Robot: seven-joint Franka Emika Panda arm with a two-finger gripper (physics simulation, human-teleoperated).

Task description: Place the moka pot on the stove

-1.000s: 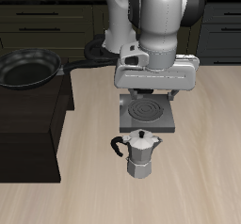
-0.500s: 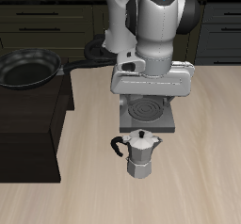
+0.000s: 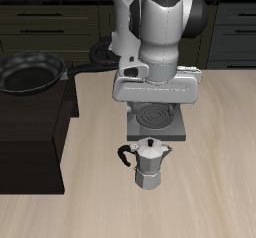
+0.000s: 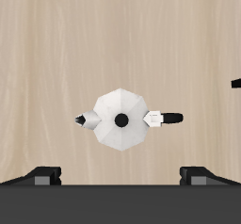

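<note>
The moka pot (image 3: 151, 164) is silver and faceted, with a black side handle and a black lid knob. It stands upright on the wooden table, just in front of the stove. The stove (image 3: 166, 133) is a flat grey plate with a dark spiral coil, partly hidden behind my hand. My gripper (image 3: 153, 95) hangs above the stove, higher than the pot and behind it. In the wrist view the pot (image 4: 120, 120) shows from straight above. The gripper (image 4: 120, 176) has its fingertips (image 4: 42, 177) spread wide apart, and it is open and empty.
A black frying pan (image 3: 28, 74) rests on a dark low cabinet (image 3: 35, 132) on the table. Dark kitchen cabinets run along the back. A dark edge (image 4: 237, 81) shows at the border of the wrist view.
The arm and hand have shifted a little sideways and slightly toward the table's front, over the stove. The moka pot has not moved.
</note>
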